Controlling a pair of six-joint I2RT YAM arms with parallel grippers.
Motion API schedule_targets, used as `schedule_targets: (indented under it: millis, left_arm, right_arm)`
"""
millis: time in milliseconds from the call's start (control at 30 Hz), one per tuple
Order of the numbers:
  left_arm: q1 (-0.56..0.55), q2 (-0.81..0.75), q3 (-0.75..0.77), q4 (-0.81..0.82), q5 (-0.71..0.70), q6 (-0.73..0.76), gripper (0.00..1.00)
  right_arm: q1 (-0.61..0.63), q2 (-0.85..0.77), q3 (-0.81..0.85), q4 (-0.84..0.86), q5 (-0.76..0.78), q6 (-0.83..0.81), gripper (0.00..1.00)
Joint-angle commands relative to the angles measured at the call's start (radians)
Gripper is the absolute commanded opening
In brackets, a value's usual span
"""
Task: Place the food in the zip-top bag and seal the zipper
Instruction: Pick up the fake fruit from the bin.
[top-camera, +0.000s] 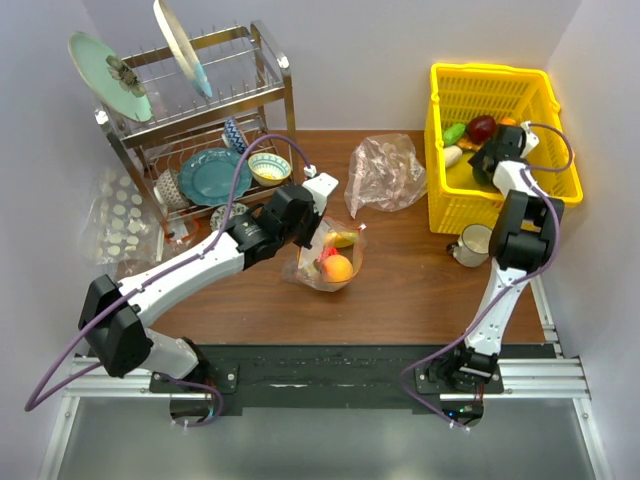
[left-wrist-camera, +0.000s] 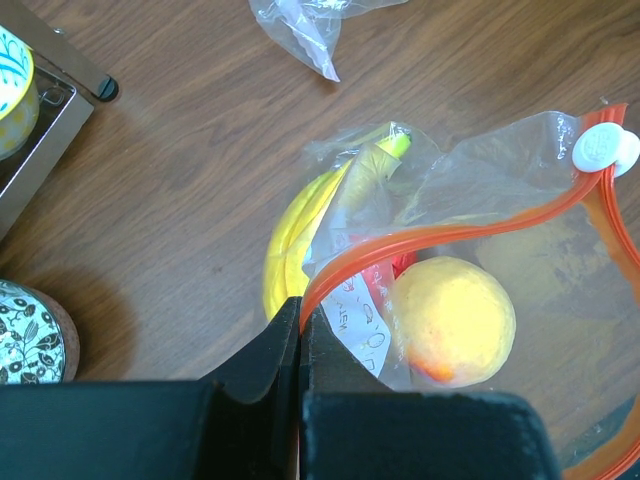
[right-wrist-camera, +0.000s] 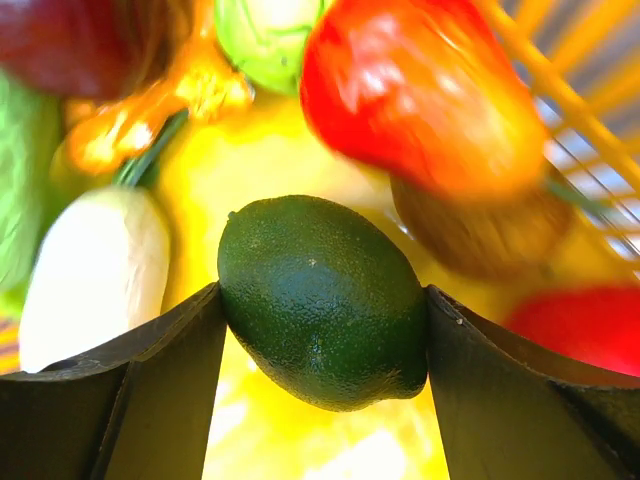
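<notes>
**Left fingers pinch the bag's mouth, right fingers clasp a green fruit in the basket**

The clear thin plastic zip-top bag (top-camera: 345, 275) sits near the middle of the brown wooden table (top-camera: 420, 300) with its mouth open. A round orange-yellow toy fruit (left-wrist-camera: 452, 320) lies inside it, with a small red piece (top-camera: 326, 254) half hidden beside it. A curved yellow toy banana (left-wrist-camera: 285, 245) lies under the plastic at the bag's 12 o'clock side in the top view. The left gripper (left-wrist-camera: 301, 312), at 10 o'clock of the bag, has its fingers pressed together on the thin red-orange zipper strip (left-wrist-camera: 450, 228). The strip's small white slider (left-wrist-camera: 598, 147) shows at 2 o'clock in the left wrist view.

The right gripper (right-wrist-camera: 322, 295) is down inside the yellow plastic lattice basket (top-camera: 490, 70) at 2 o'clock of the table. Its fingers stand partly apart and touch both sides of a dark green lime-shaped toy fruit (right-wrist-camera: 320, 340). A white toy piece (right-wrist-camera: 95, 270) lies at 9 o'clock of that fruit and a glossy red one (right-wrist-camera: 420, 90) at 1 o'clock. A crumpled pinkish clear bag (top-camera: 385, 172) rests at 1 o'clock of the zip-top bag
</notes>
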Motion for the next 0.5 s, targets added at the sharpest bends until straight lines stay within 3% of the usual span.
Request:
schedule_targets:
  millis: [0, 467]
  left_arm:
    - [0.007, -0.034, -0.004, 0.036, 0.011, 0.01, 0.0]
    - [0.006, -0.063, -0.009, 0.039, 0.019, 0.002, 0.0]
  right_arm:
    - [0.01, -0.202, -0.12, 0.133, -0.034, 0.035, 0.56]
    - [0.019, -0.648, -0.354, 0.067, -0.135, 0.0, 0.58]
